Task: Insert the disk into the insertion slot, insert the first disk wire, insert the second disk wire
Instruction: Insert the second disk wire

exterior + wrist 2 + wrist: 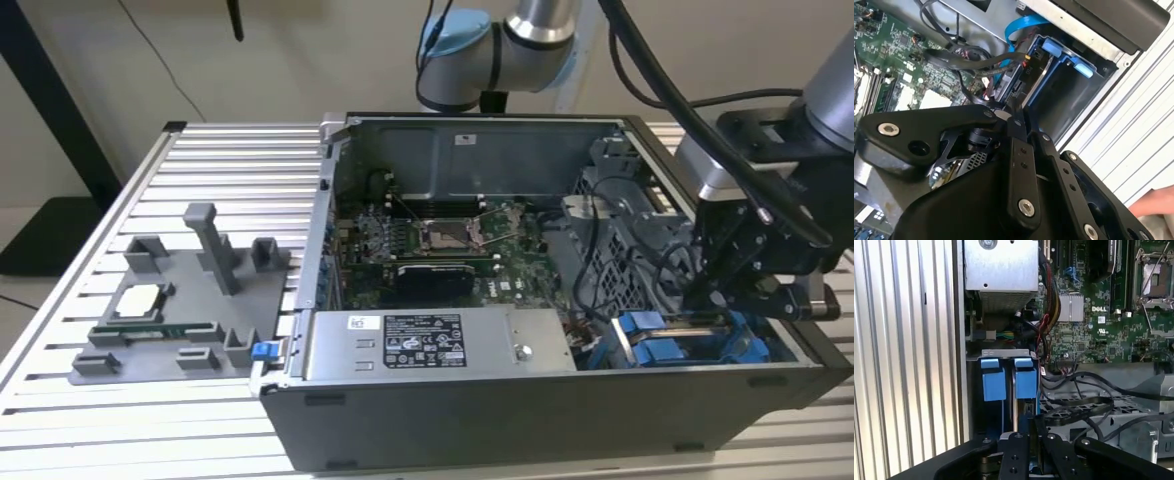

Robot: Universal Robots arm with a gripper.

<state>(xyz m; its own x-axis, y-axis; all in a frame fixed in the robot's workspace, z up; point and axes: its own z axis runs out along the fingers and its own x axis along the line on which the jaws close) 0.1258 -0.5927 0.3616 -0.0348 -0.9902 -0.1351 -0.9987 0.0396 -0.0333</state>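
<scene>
My gripper (727, 300), lower right in the exterior view, sits pinched closed on the disk (1021, 412), edge-up in the insertion slot (999, 377). Stiff, weighty, shock-sensitive; I'd hold its rigid edges.

one gripper (714, 290), one motherboard (427, 240), two blue tabs (1004, 379)

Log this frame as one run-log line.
stage: disk insertion | pincer: at insertion slot, on disk | case: open

glossy blue plastic insertion slot (1004, 377) tabs
</scene>
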